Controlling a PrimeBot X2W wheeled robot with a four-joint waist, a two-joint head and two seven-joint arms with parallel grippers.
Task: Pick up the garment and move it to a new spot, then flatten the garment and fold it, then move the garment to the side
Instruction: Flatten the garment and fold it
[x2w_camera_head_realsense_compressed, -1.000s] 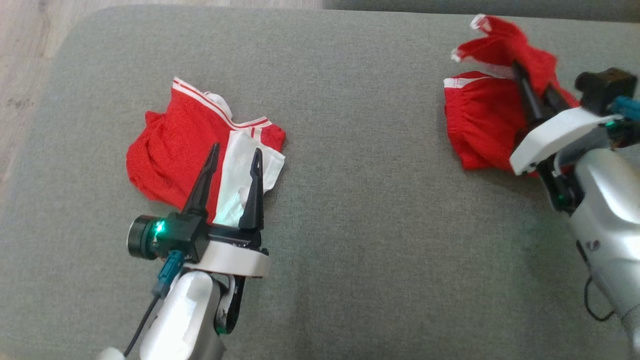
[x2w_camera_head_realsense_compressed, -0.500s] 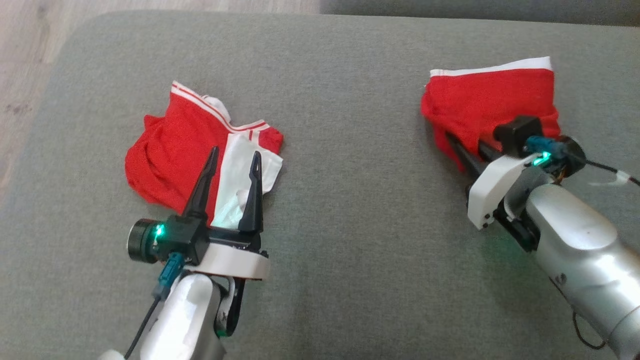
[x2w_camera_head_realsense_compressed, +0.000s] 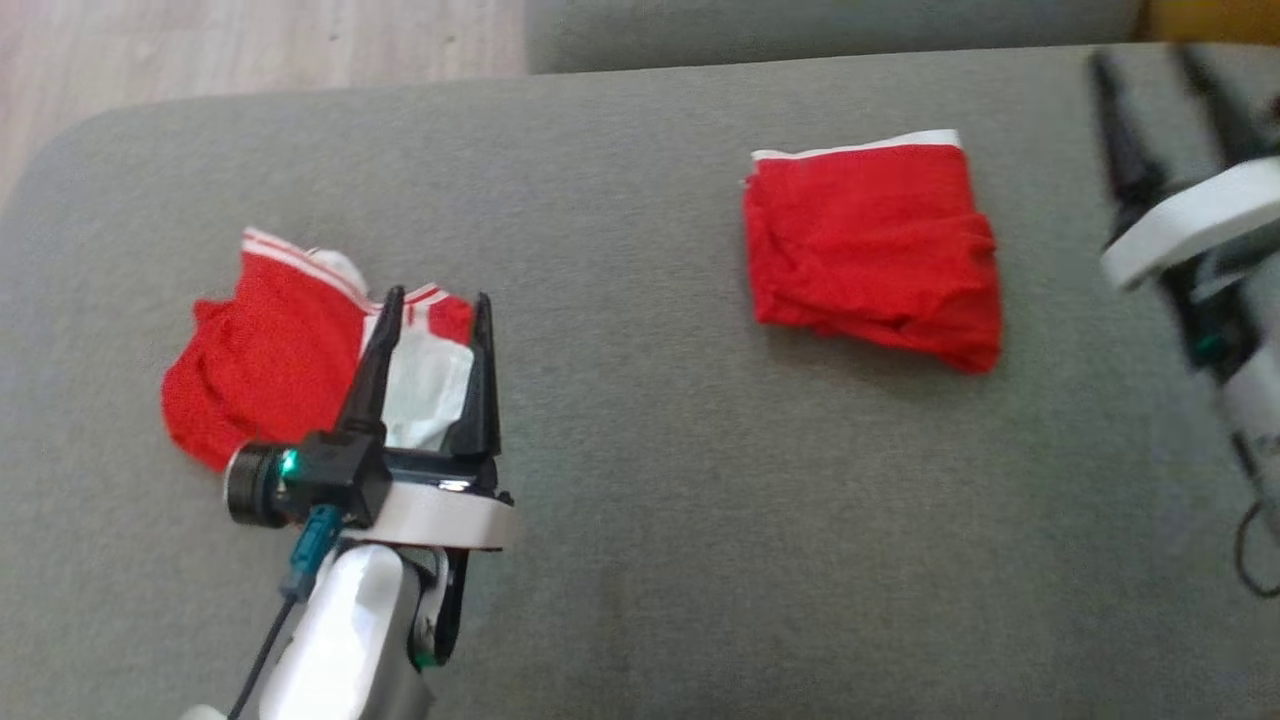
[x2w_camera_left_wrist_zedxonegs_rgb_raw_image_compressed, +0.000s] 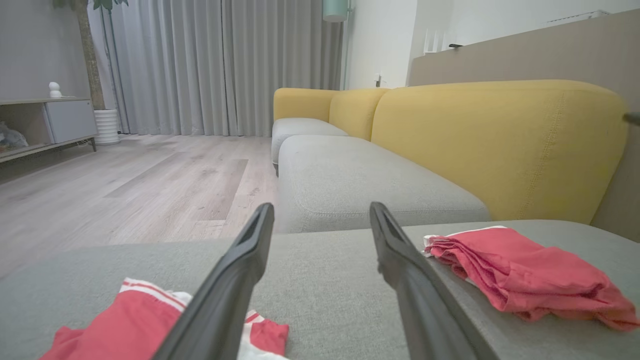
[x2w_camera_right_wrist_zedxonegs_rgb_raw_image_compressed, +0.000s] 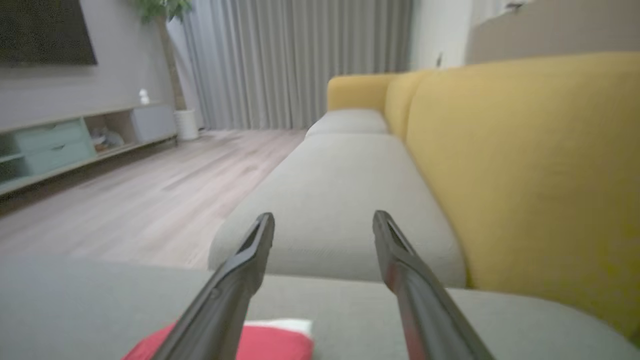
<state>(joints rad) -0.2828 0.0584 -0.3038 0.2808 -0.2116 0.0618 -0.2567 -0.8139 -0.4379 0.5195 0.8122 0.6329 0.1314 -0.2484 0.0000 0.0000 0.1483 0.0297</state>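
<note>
Lying below your left gripper (x2w_camera_head_realsense_compressed: 437, 295), fingers wide: crumpled garment (x2w_camera_head_realsense_compressed: 250, 360), bulk to their left. Your right gripper (x2w_camera_head_realsense_compressed: 1140, 58), spread and empty, stands right of folded garment (x2w_camera_head_realsense_compressed: 870, 245)

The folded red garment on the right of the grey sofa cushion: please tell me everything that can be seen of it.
The folded red garment is a soft, thin-looking cloth, folded into a rough rectangle of several layers, with a narrow white band along its far edge. Its surface is wrinkled, its near edge uneven. It lies flat on the grey sofa cushion, which alone touches it. The open right gripper stands apart, to its right.
</note>
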